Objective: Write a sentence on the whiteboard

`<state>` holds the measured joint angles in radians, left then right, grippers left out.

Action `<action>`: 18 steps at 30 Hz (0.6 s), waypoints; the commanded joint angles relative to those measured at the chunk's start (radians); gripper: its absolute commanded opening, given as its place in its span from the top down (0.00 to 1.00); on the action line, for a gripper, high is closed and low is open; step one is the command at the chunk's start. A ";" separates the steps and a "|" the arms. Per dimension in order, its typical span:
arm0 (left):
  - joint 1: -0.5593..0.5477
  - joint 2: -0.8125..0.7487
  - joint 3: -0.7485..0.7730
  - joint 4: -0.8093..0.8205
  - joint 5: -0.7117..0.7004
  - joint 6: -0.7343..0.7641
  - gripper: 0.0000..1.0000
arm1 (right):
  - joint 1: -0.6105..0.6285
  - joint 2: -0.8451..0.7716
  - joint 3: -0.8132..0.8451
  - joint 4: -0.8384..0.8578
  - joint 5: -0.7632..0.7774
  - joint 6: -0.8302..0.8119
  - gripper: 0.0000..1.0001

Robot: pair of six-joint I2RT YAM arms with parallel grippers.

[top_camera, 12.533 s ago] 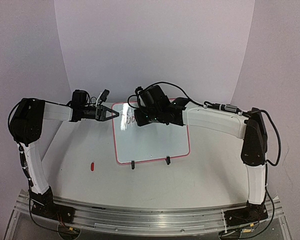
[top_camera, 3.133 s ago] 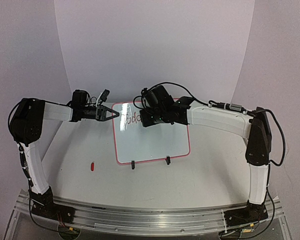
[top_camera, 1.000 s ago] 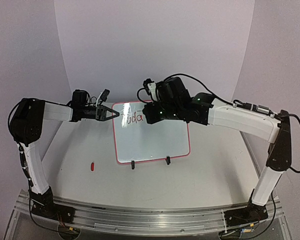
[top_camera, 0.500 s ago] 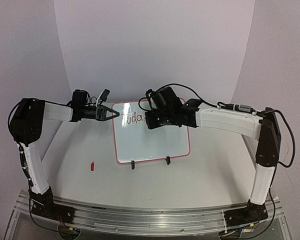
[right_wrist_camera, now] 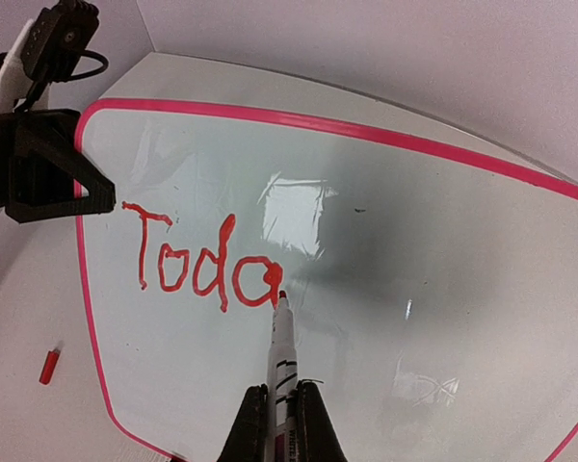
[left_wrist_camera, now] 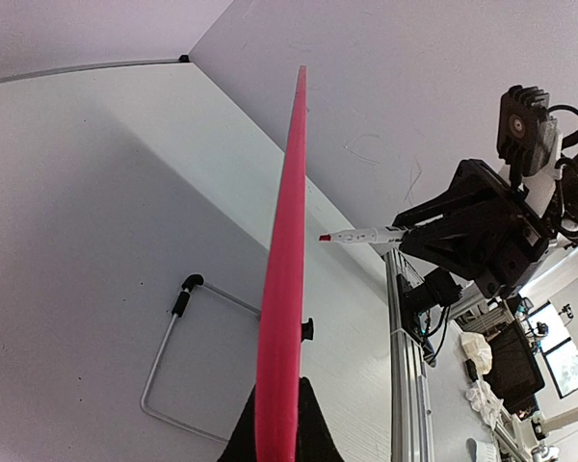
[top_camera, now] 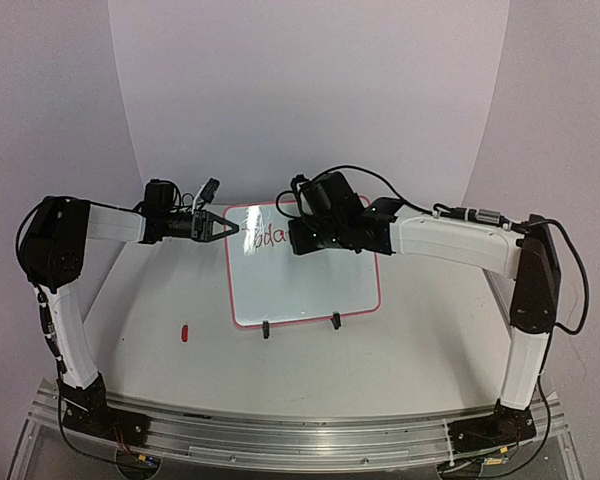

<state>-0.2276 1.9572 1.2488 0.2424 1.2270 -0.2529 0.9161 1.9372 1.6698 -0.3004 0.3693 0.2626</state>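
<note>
The whiteboard [top_camera: 302, 285], white with a thin red-pink frame, stands tilted at the middle of the table. The sentence [top_camera: 268, 238] is red lettering that reads "Toda" [right_wrist_camera: 197, 262] near the board's top left. My left gripper [top_camera: 228, 228] is shut on the board's left edge, which shows as a red strip [left_wrist_camera: 287, 279] between the black fingers [left_wrist_camera: 308, 433]. My right gripper [right_wrist_camera: 281, 409] is shut on a white marker [right_wrist_camera: 281, 348]. The marker's red tip sits at the lower right of the "a". From the left wrist view the marker [left_wrist_camera: 361, 234] points at the board's face.
A red marker cap [top_camera: 184, 332] lies on the table left of the board. Two black clip feet [top_camera: 266, 329] hold the board's lower edge. A wire stand [left_wrist_camera: 164, 356] props it from behind. An aluminium rail [top_camera: 300, 435] runs along the near edge.
The lettering has grown from two letters to "Toda". In the last second my right arm came down from a raised pose and brought the marker to the "a". The left arm has stayed put.
</note>
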 commanded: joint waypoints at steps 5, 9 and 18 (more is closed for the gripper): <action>-0.011 -0.004 -0.002 -0.017 -0.077 0.104 1.00 | -0.007 0.036 0.047 0.035 0.040 0.003 1.00; -0.011 -0.003 -0.002 -0.018 -0.076 0.106 1.00 | -0.008 0.047 0.052 0.035 0.056 0.003 1.00; -0.011 -0.004 0.000 -0.023 -0.075 0.112 1.00 | -0.014 0.067 0.062 0.035 0.079 0.003 1.00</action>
<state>-0.2272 1.9572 1.2488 0.2341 1.2263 -0.2432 0.9112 1.9780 1.6942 -0.2889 0.4017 0.2630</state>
